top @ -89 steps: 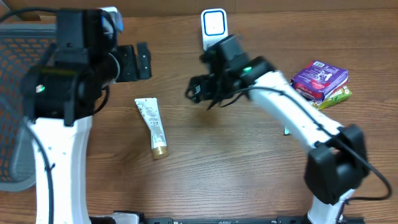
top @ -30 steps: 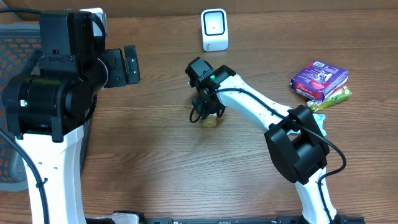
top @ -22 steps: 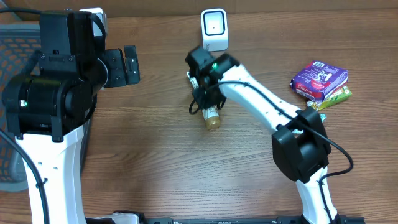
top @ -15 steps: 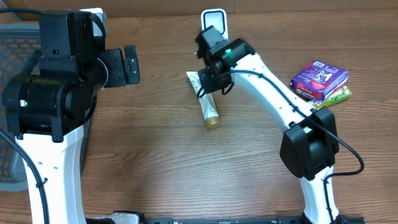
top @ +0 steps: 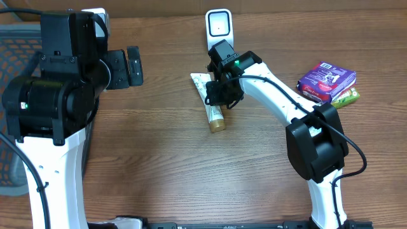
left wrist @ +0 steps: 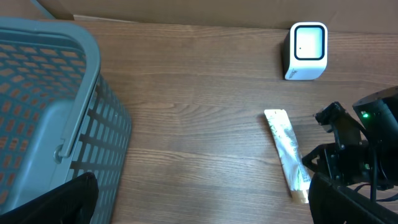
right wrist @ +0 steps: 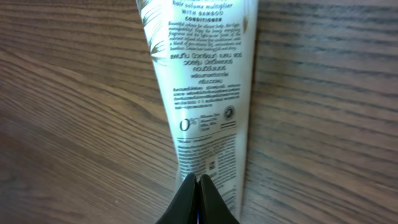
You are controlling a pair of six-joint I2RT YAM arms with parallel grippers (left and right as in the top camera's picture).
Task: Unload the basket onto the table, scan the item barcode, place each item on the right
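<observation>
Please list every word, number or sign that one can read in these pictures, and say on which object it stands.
"hair volume multiplier", "WITH BAMBOO", "CONDITIONER": on the white tube, in the right wrist view.
The other lines of small print on the tube: too blurred to read with certainty.
Purple packet: the print is too small to read.
Barcode scanner: no text can be seen on it.

The right gripper (top: 222, 95) sits over a white tube (top: 214, 114) lying on the table (top: 159, 165). The tube's gold cap juts out toward the arm's base. The scanner (top: 219, 24) stands near, just beyond the gripper. A purple packet (top: 326, 79) lies well apart on its right.
</observation>
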